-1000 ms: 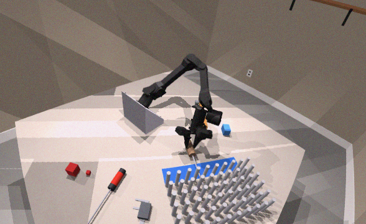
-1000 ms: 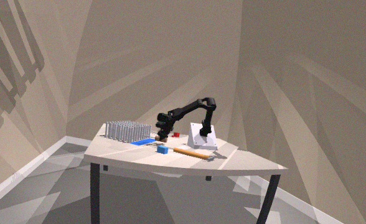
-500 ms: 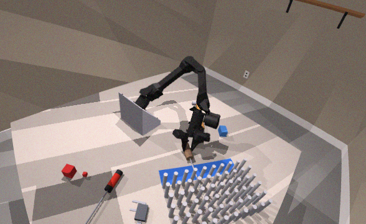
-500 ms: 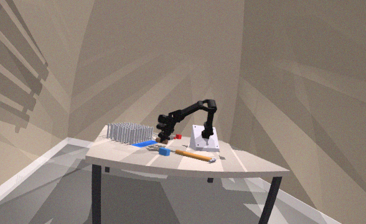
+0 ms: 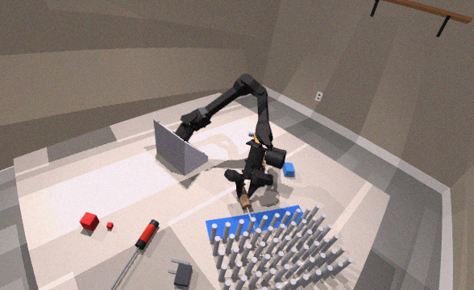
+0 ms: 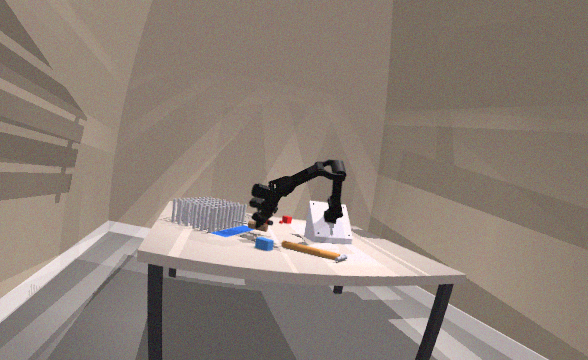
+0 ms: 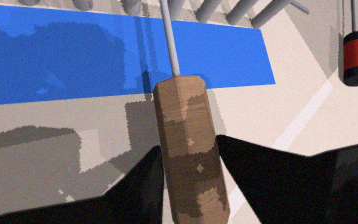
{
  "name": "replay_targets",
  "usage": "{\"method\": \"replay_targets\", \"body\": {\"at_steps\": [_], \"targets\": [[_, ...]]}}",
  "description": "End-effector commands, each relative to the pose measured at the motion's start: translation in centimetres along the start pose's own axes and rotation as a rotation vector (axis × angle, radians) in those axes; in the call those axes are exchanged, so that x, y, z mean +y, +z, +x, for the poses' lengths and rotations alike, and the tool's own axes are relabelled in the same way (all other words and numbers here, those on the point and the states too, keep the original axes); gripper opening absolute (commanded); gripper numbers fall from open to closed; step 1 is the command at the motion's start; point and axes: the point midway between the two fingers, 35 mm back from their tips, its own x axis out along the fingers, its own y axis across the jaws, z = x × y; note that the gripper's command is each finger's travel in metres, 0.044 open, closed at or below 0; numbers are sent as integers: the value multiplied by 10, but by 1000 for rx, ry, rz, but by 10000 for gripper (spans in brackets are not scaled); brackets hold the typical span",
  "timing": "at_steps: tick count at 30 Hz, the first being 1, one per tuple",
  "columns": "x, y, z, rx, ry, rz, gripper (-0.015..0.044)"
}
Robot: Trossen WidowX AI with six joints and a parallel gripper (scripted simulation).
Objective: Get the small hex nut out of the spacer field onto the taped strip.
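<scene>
My gripper is shut on the brown wooden handle of a tool, on the arm's side of the blue taped strip. The tool's thin metal shaft crosses over the strip and runs in among the front spacers. Its far end is hidden. The grey metal spacers stand upright in rows behind the strip. I cannot make out the hex nut; no nut shows on the visible part of the strip.
A red-and-black screwdriver and a dark pronged block lie beside the field. Two red cubes lie farther out. A blue block, an orange-handled tool and a slanted panel are near the arm.
</scene>
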Motion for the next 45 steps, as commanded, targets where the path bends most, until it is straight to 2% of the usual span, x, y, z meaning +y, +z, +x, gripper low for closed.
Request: {"method": "replay_targets", "body": {"at_steps": [1, 45], "targets": [[2, 5, 1, -4, 4, -6, 0], [1, 32, 13, -6, 4, -6, 0]]}}
